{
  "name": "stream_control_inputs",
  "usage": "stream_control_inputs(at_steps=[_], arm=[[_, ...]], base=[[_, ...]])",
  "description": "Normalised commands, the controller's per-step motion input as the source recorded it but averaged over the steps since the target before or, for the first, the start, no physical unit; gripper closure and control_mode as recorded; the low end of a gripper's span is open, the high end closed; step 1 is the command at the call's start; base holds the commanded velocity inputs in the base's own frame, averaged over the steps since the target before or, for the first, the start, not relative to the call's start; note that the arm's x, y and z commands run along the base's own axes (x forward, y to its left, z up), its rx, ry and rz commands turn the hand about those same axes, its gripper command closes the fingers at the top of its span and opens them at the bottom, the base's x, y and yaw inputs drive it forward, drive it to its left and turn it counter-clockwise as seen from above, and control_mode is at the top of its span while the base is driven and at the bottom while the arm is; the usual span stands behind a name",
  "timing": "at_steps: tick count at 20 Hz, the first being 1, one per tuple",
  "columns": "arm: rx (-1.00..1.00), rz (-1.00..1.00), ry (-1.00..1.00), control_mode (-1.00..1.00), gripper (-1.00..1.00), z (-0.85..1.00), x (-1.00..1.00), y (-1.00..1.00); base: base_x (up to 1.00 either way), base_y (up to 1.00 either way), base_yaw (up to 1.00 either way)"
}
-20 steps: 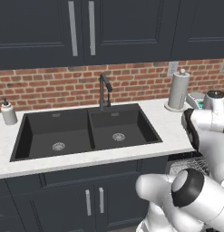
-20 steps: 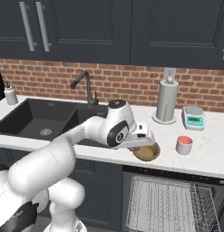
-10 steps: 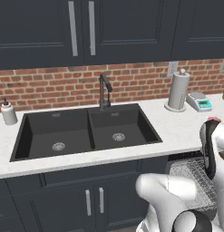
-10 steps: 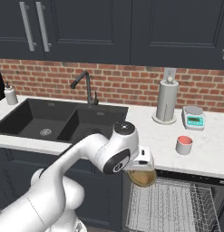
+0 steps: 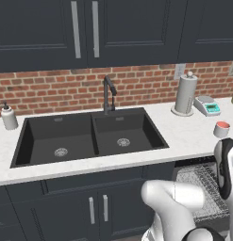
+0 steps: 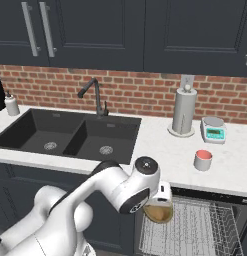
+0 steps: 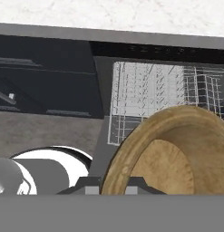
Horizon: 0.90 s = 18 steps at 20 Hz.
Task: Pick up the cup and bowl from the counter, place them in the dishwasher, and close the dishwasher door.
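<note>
My gripper (image 6: 162, 202) is shut on the rim of the tan wooden bowl (image 6: 157, 213), which hangs tilted just over the left end of the pulled-out silver wire rack (image 6: 205, 227) of the dishwasher. In the hand view the bowl (image 7: 177, 154) looms large with its hollow toward the camera, the gripper (image 7: 112, 188) pinching its rim, and the rack (image 7: 149, 90) lies beyond it. The cup (image 6: 202, 160), pale with a red top, stands on the white counter (image 6: 165, 147) above the dishwasher; it is also the cup (image 5: 222, 129) at far right. The dishwasher door is folded down open beneath the rack.
A paper-towel roll (image 6: 184, 111) and a small scale (image 6: 213, 130) stand at the back right. The black double sink (image 6: 70, 135) with its faucet (image 6: 95, 95) lies to the left, with a soap bottle (image 6: 12, 105) at the far left. Dark cabinets hang above.
The arm has carried the bowl down from counter height, off the counter's front edge, to just above the dishwasher rack. The cup has not moved.
</note>
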Motion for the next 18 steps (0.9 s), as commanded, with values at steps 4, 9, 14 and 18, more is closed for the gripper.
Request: stream_control_inputs(at_steps=[4,9,14,18], arm=[[0.1,0.02,0.13,-1.0,1.0,-0.31,0.0,-0.27],[0.2,0.08,0.13,-1.0,1.0,-0.43,0.01,-0.64],[0.19,0.05,0.01,-1.0,1.0,-0.54,0.13,-0.58],[0.11,0.0,0.0,-1.0,1.0,-0.48,0.55,-0.25]], base=[[0.0,0.0,0.0],[0.0,0.0,0.0],[0.0,0.0,0.0],[0.0,0.0,0.0]])
